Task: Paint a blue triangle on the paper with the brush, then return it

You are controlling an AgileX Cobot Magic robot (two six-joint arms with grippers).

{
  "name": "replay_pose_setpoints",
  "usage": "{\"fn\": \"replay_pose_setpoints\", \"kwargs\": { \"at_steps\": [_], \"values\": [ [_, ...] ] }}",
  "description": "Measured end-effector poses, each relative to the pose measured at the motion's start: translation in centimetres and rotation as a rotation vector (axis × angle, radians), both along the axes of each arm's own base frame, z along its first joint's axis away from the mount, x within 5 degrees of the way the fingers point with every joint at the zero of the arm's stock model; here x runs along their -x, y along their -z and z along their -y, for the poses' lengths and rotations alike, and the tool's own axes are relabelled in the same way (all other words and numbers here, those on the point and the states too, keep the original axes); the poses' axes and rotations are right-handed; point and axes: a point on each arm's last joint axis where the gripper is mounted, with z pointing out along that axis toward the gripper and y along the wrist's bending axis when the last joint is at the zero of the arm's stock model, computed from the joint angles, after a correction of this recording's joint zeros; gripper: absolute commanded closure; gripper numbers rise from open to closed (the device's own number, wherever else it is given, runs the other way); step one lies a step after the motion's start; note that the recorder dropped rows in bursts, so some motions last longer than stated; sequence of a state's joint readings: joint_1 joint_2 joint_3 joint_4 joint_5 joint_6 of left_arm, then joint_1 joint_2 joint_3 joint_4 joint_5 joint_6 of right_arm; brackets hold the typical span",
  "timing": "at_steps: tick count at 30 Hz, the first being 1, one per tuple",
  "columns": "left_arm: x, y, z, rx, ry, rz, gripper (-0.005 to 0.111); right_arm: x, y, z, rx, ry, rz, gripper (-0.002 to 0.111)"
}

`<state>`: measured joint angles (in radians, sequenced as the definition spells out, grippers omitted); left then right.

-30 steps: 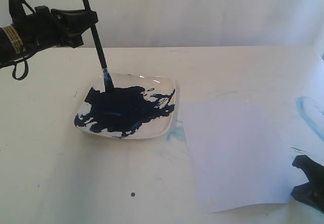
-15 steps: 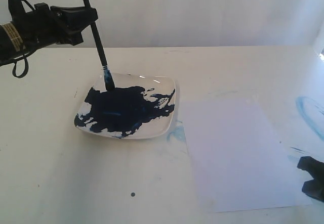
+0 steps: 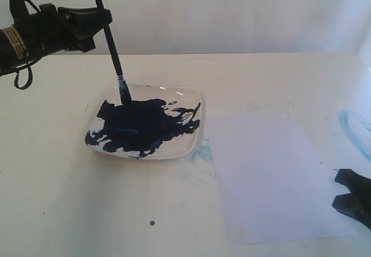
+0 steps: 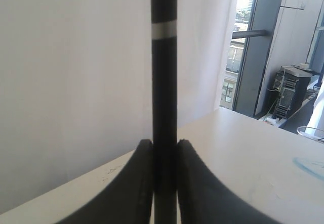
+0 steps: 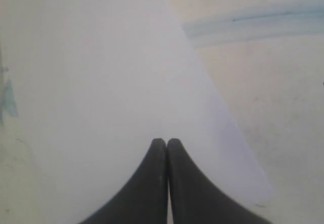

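Note:
My left gripper [image 3: 103, 20] is shut on the black handle of the brush [image 3: 110, 42], which stands nearly upright. Its bristle tip rests in the dark navy paint at the far left of the white dish [image 3: 194, 103]. In the left wrist view the handle [image 4: 164, 82] is clamped between the fingers of the left gripper [image 4: 164, 145]. The paper [image 3: 266, 176] lies right of the dish and is blank; no blue triangle shows. My right gripper [image 3: 342, 192] sits at the paper's near right edge. In the right wrist view the right gripper [image 5: 167, 142] is shut, tips over the paper [image 5: 101, 82].
Pale light-blue curved smears [image 3: 355, 128] mark the tabletop right of the paper, and fainter smears [image 3: 200, 152] lie beside the dish. A small dark dot [image 3: 152, 223] sits on the table near the front. A white wall stands behind the table.
The paper's near right corner has slid to the right and the sheet has turned slightly. My right gripper has shifted along that edge. The left gripper and brush have barely moved.

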<state>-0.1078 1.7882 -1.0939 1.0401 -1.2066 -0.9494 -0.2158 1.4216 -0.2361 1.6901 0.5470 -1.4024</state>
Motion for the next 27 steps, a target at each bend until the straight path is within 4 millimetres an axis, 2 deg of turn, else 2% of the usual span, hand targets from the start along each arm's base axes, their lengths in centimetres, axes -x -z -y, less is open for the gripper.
{"fn": "replay_pose_setpoints", "kwargs": {
  "at_steps": [15,27],
  "values": [
    [0.0,0.0,0.0,0.0,0.0,0.0,0.107,0.0,2.0,0.1,0.002,-0.004,-0.1,0.108],
    [0.0,0.0,0.0,0.0,0.0,0.0,0.107,0.1,2.2,0.2,-0.004,0.009,-0.113,0.108]
  ]
}}
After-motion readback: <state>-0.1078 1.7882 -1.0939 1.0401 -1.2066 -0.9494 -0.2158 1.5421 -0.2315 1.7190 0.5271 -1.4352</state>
